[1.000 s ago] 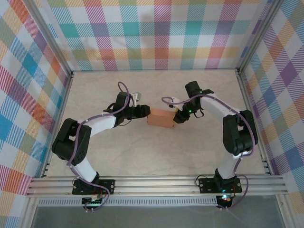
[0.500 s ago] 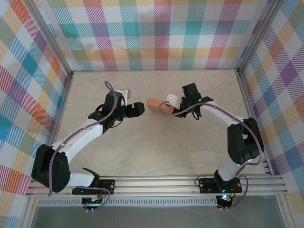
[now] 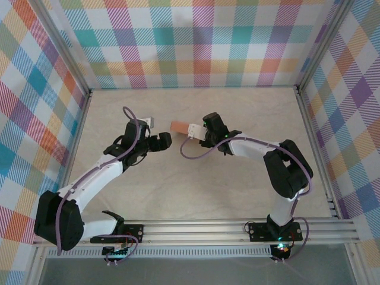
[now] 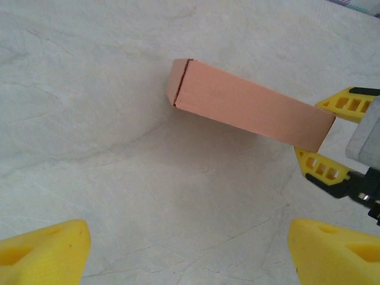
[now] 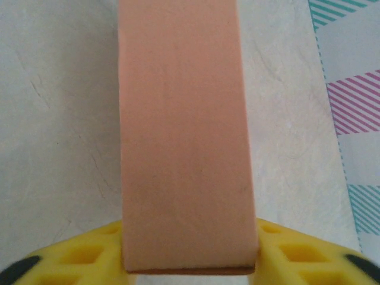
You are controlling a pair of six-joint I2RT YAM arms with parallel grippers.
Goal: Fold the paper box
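Note:
The paper box (image 3: 177,127) is a folded, flat, salmon-orange rectangular box held a little above the table near its middle. My right gripper (image 3: 188,130) is shut on its right end. In the right wrist view the box (image 5: 184,130) runs away from the camera, with the yellow fingers (image 5: 89,256) pressed to both sides and the right gripper (image 5: 190,264) at its near end. My left gripper (image 3: 167,139) stands just left of the box, open with nothing in it. In the left wrist view the box (image 4: 249,107) hangs ahead of the left gripper (image 4: 190,252), casting a shadow on the table.
Plaid cloth walls (image 3: 196,53) close in the back and both sides of the pale marbled table (image 3: 196,184). An aluminium rail (image 3: 196,228) runs along the near edge by the arm bases. The plaid wall (image 5: 350,89) lies close beyond the box.
My left gripper opened, let go of the box's left end and drew back to the left. The right arm carried the box left and toward the back wall.

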